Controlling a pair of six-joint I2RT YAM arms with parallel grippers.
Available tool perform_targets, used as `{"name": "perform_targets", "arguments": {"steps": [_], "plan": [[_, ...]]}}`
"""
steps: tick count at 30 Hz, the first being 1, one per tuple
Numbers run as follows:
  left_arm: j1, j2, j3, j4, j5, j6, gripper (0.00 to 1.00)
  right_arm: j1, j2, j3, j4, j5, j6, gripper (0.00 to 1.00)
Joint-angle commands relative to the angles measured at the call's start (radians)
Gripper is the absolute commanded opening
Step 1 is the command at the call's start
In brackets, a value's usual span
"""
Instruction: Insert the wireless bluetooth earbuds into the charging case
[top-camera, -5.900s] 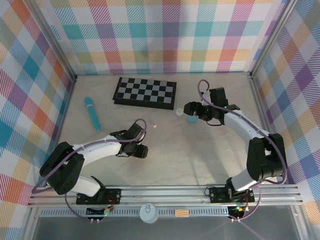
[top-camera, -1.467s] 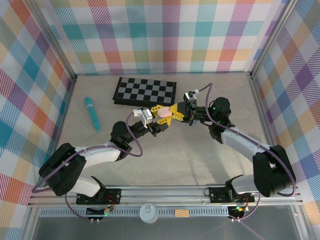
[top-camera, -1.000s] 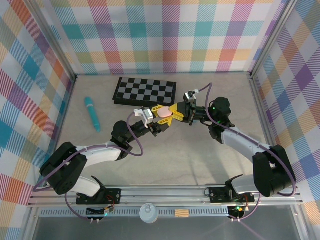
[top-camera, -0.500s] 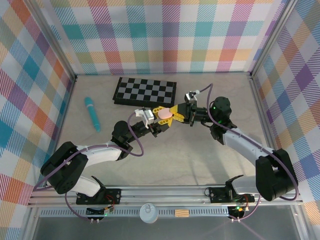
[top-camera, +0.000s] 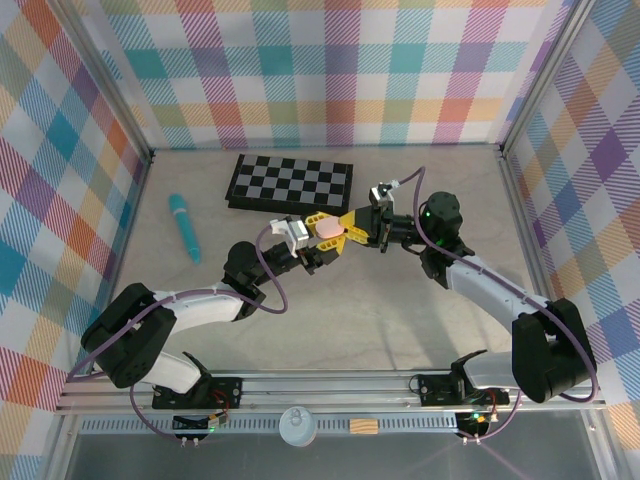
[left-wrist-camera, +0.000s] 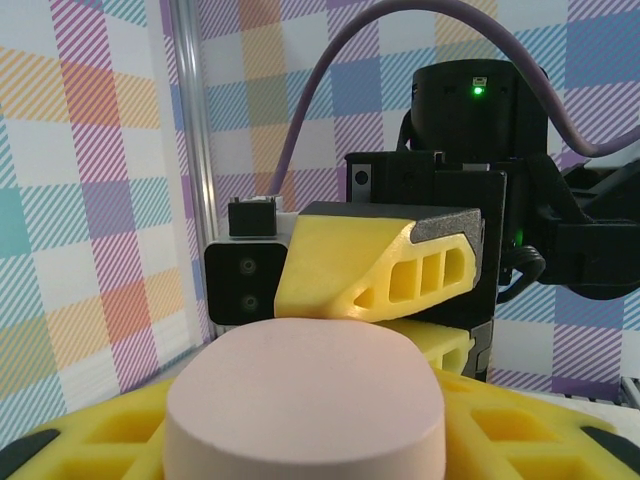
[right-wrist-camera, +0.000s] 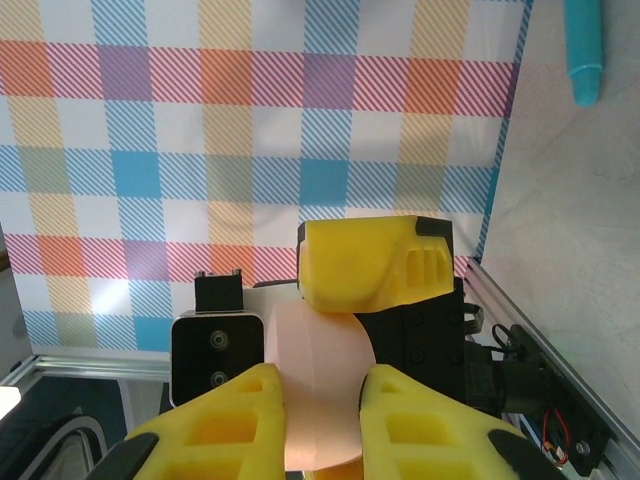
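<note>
A pale pink pebble-shaped charging case (top-camera: 328, 229) is held in the air over the middle of the table, between the two arms. My left gripper (top-camera: 317, 234), half open, holds it across its width, and the case (left-wrist-camera: 305, 400) sits between the yellow fingers (left-wrist-camera: 90, 440). My right gripper (top-camera: 350, 228) meets it from the other side, its fingertips (right-wrist-camera: 265, 385) pinching the case's (right-wrist-camera: 320, 370) edge. Its stacked fingers (left-wrist-camera: 380, 265) appear in the left wrist view. The earbuds are hidden.
A folded chessboard (top-camera: 290, 185) lies at the back centre of the table. A long teal stick (top-camera: 185, 228) lies at the left, its tip (right-wrist-camera: 583, 50) also in the right wrist view. Checked walls enclose the table (top-camera: 400, 310).
About six seconds ago the grippers were apart and low over the table; now they meet raised at the pink case. Over the last second and a half nothing has visibly moved.
</note>
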Motion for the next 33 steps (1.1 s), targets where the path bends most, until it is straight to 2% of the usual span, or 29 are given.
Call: {"name": "perform_targets", "arguments": {"steps": [1,6,11,12,14,16,20,23,26,29,31,33], "plan": [[-0.008,0.012,-0.001,0.053,0.044,0.018,0.52,0.002,-0.017,0.035,0.013,0.008,-0.015,0.02],[-0.008,0.014,-0.003,0.053,0.039,0.016,0.55,0.002,-0.028,0.043,-0.030,0.008,-0.044,0.02],[-0.005,0.017,0.001,0.038,-0.007,0.007,0.50,0.002,-0.036,0.049,-0.131,0.013,-0.091,0.03],[-0.005,0.024,0.004,0.037,-0.005,0.002,0.49,0.002,-0.038,0.047,-0.147,0.016,-0.101,0.04],[-0.006,0.044,0.009,0.041,0.008,-0.002,0.36,0.002,-0.042,0.050,-0.199,0.026,-0.137,0.08],[-0.004,0.066,0.006,0.044,0.004,0.006,0.35,0.000,-0.052,0.061,-0.284,0.043,-0.192,0.12],[0.020,0.098,0.005,0.046,-0.003,0.012,0.50,-0.010,-0.089,0.113,-0.575,0.125,-0.385,0.16],[0.046,0.104,-0.012,0.041,-0.009,-0.001,0.60,-0.016,-0.121,0.163,-0.824,0.258,-0.581,0.28],[0.071,0.107,-0.044,0.017,-0.034,0.009,0.70,-0.017,-0.129,0.193,-0.999,0.396,-0.729,0.42],[0.077,0.075,-0.072,-0.127,-0.090,0.064,0.75,-0.017,-0.123,0.173,-1.033,0.472,-0.790,0.53],[0.078,0.047,-0.075,-0.241,-0.145,0.054,0.81,-0.018,-0.108,0.147,-1.025,0.495,-0.818,0.57],[0.080,0.032,-0.091,-0.286,-0.187,0.024,0.85,-0.019,-0.077,0.130,-1.024,0.514,-0.836,0.60]]}}
